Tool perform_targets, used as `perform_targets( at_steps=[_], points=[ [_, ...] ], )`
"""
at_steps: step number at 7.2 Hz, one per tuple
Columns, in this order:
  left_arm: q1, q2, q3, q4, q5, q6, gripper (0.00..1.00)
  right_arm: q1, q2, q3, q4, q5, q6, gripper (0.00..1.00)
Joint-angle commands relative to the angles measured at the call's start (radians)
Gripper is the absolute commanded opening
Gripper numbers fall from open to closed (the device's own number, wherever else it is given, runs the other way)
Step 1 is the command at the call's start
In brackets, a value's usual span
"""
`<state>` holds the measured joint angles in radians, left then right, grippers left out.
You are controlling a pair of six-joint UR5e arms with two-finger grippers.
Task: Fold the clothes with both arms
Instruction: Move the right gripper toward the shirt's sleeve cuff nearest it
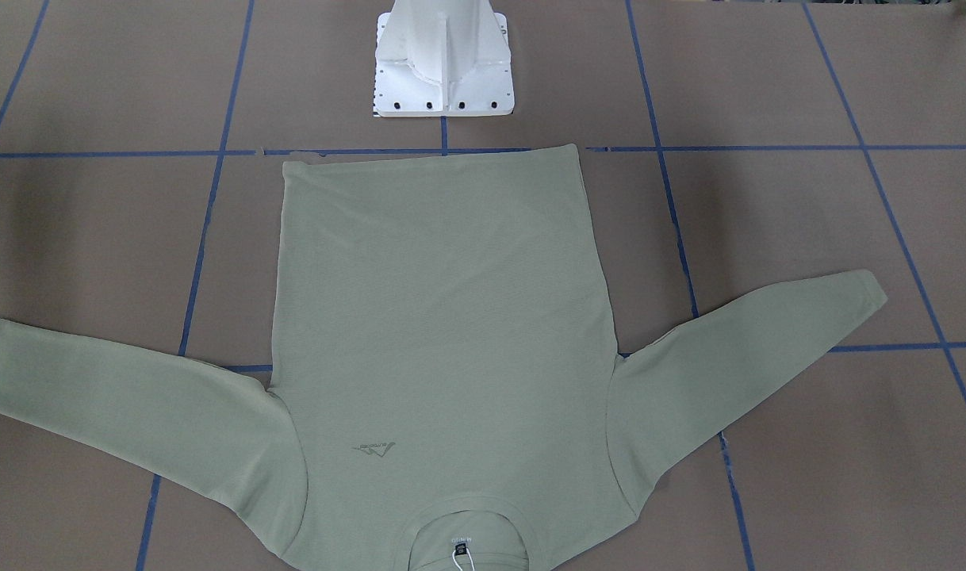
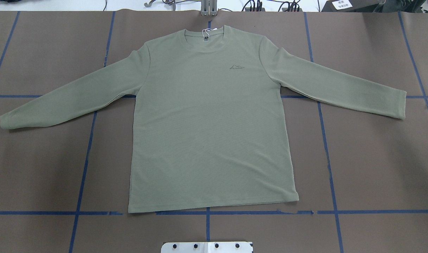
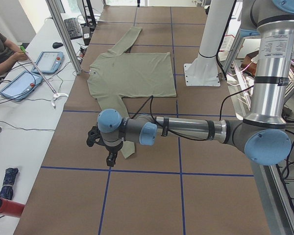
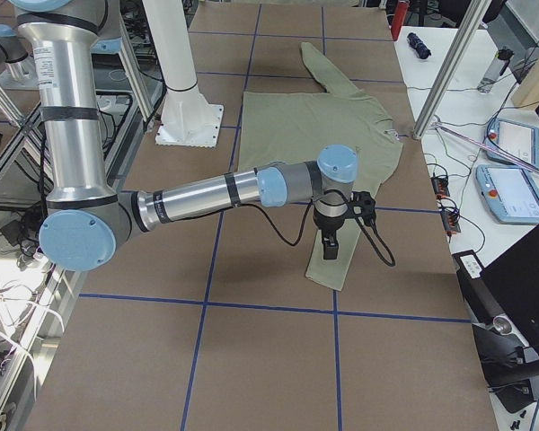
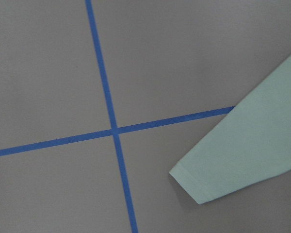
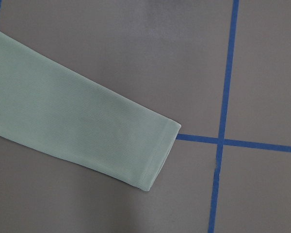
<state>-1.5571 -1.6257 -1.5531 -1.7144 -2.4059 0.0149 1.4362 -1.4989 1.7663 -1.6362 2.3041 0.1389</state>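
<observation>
The clothes are a single sage-green long-sleeved shirt (image 2: pixel 210 133) lying flat and face up on the brown table, both sleeves spread out, its neck and white hang tag (image 2: pixel 206 33) toward the far edge. It also fills the middle of the front-facing view (image 1: pixel 443 317). My left arm's gripper (image 3: pixel 110 159) hangs over the left sleeve's cuff (image 5: pixel 242 155); whether it is open or shut I cannot tell. My right arm's gripper (image 4: pixel 330 250) hangs over the right sleeve (image 6: pixel 63 121), and its state is just as unclear. Neither gripper shows in the overhead or front-facing views.
Blue tape lines (image 2: pixel 207 212) grid the brown table. The white pedestal base (image 1: pixel 442 63) stands just behind the shirt's hem. A person (image 3: pixel 0 49) sits at a side bench with tablets (image 3: pixel 49 61); more screens (image 4: pixel 516 193) lie beyond the table's far edge.
</observation>
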Motion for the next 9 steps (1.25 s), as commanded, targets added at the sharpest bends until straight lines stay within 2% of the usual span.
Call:
perform_targets(
  at_steps=[1,2,3,5,6,7,9],
  points=[
    [-0.018,-0.031,-0.031,0.039,-0.004,-0.009,1.00,0.000,-0.009,-0.005,-0.008,-0.008,-0.001,1.00],
    [-0.017,-0.064,-0.057,0.127,0.008,-0.010,1.00,-0.008,-0.008,-0.005,-0.007,-0.006,-0.001,1.00],
    [-0.009,-0.065,-0.044,0.146,0.036,-0.010,1.00,-0.008,-0.011,-0.005,-0.004,0.006,0.002,1.00],
    [-0.011,-0.048,-0.065,0.133,0.042,0.003,1.00,-0.014,-0.020,-0.010,0.007,0.003,0.001,1.00],
    [-0.005,-0.048,-0.032,0.077,0.050,0.004,1.00,-0.022,-0.023,-0.055,0.015,0.009,0.013,1.00],
    [-0.003,-0.043,-0.035,0.047,0.038,0.001,1.00,-0.022,-0.027,-0.114,0.111,0.062,0.013,1.00],
    [0.014,-0.010,-0.012,-0.057,0.034,-0.016,1.00,-0.104,0.003,-0.294,0.368,0.069,0.037,1.00]
  ],
)
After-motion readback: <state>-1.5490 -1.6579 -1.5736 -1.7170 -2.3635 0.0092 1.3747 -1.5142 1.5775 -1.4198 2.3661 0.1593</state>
